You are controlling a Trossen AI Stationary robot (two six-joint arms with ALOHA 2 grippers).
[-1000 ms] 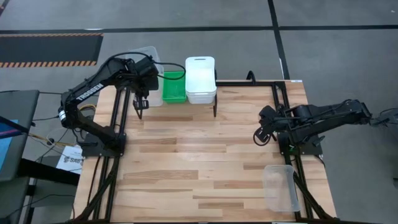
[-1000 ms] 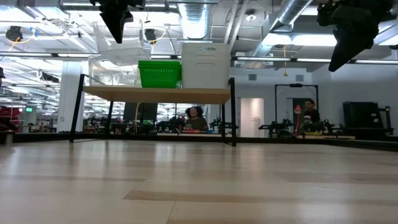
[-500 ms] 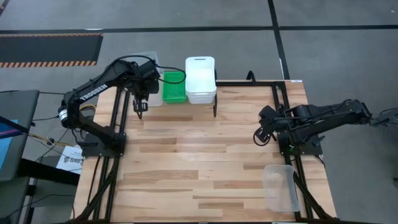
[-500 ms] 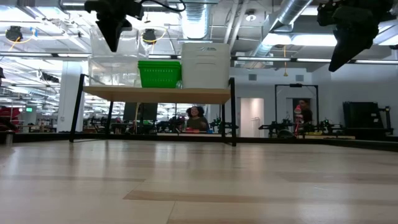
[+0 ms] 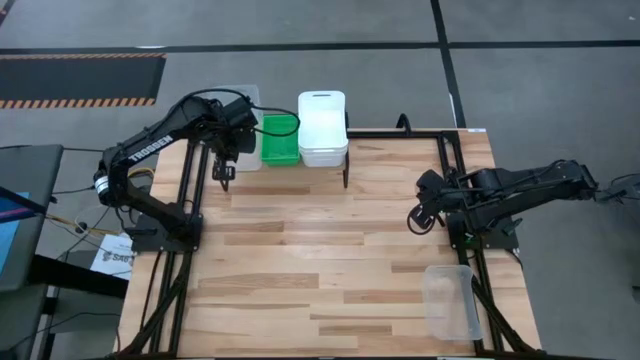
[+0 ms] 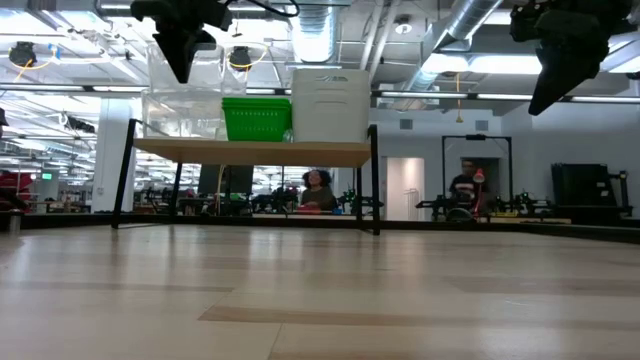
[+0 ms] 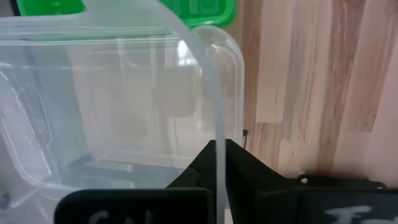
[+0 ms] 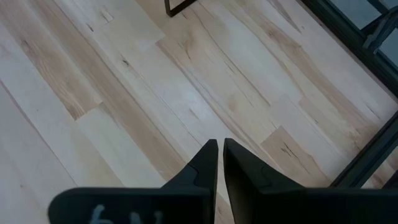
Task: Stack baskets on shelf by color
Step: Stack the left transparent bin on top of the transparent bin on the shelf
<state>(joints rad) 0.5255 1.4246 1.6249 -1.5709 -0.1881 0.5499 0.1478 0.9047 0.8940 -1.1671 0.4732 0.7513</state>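
- Shelf (image 6: pixel 250 152), upper centre of the high view: three stacks side by side; single bins in each cannot be counted.
- Clear baskets (image 6: pixel 182 96): left end; left gripper (image 7: pixel 219 163) clenched on the top one's rim.
- Green baskets (image 5: pixel 280 139): middle.
- White baskets (image 5: pixel 322 126): right end.
- One more clear basket (image 5: pixel 450 301): lower right tabletop.
- Right gripper (image 8: pixel 219 155): right of frame, fingers nearly together, grasping nothing.
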